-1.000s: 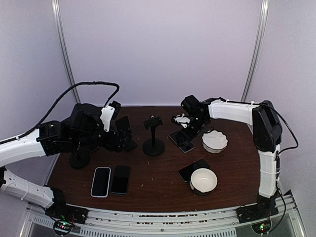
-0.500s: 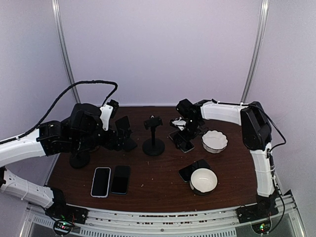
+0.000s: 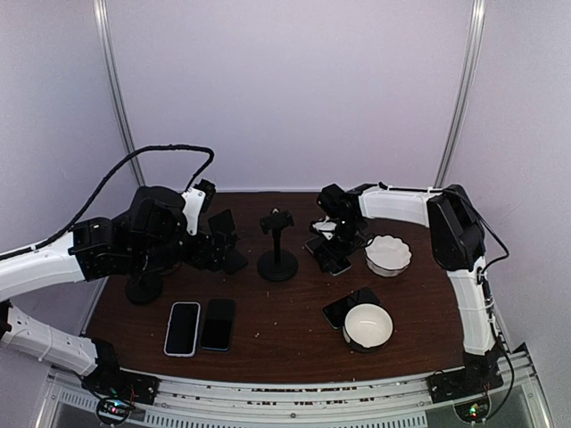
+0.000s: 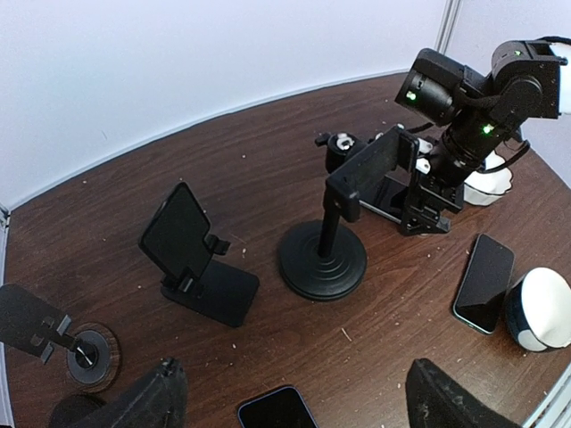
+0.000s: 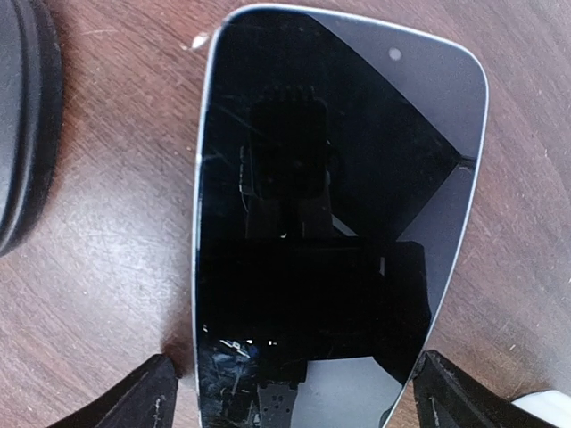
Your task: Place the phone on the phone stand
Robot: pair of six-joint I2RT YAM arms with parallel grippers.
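Brown table (image 3: 285, 316) bears a phone (image 5: 339, 223) straddled by wide-open right fingers (image 5: 147, 397); left fingers (image 4: 152, 401) gape empty

Soft, even light is being cast from above; faint shadows are being thrown, and a dark reflection is being shown on the glossy phone (image 5: 339, 223).

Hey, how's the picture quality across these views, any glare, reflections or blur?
Right wrist view: the glossy black phone fills the frame and carries dark mirror reflections, and the dark wooden table shows a soft sheen; left wrist view: sharp in the centre, with the table's far edge looking bowed by the lens; top view: even, purplish light, no harsh shadows.
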